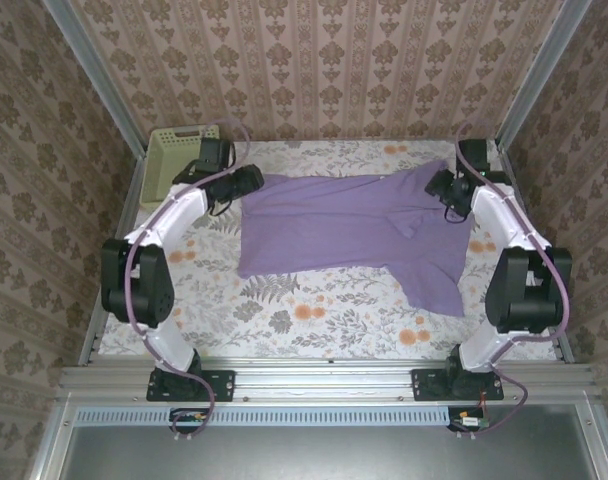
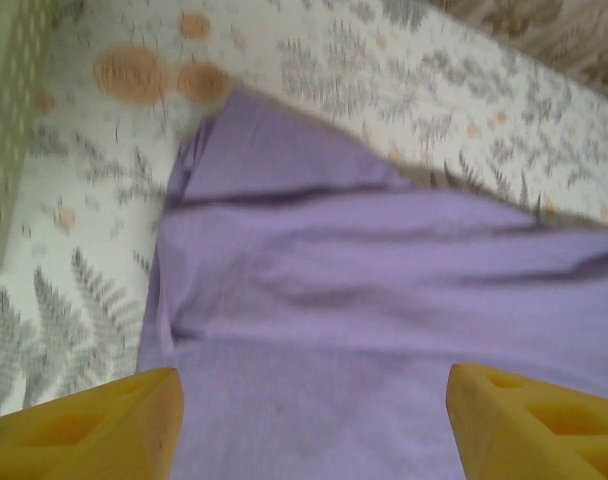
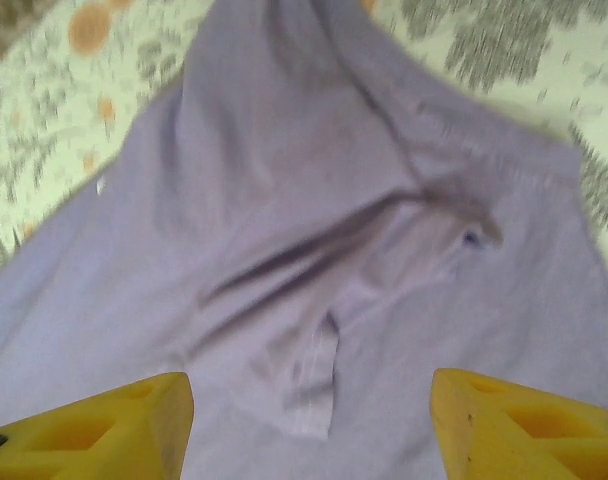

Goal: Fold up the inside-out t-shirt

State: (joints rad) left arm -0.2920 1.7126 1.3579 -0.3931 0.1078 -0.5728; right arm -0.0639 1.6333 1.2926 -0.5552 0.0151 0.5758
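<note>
The inside-out t-shirt point(image 1: 354, 228) is lavender-purple and lies spread flat across the floral table, its lower right part trailing toward the front. My left gripper point(image 1: 246, 182) hovers at the shirt's far left corner, and in the left wrist view its yellow fingers point(image 2: 104, 425) stand wide apart over the cloth point(image 2: 364, 320), holding nothing. My right gripper point(image 1: 449, 188) is at the shirt's far right corner. Its yellow fingers point(image 3: 529, 425) are likewise spread, above a folded sleeve hem point(image 3: 314, 390) and a seam point(image 3: 454, 200).
A pale green plastic basket point(image 1: 182, 152) stands at the table's back left corner, just behind the left arm. Patterned walls and metal rails close in the table on three sides. The floral tablecloth point(image 1: 304, 320) lies bare in front of the shirt.
</note>
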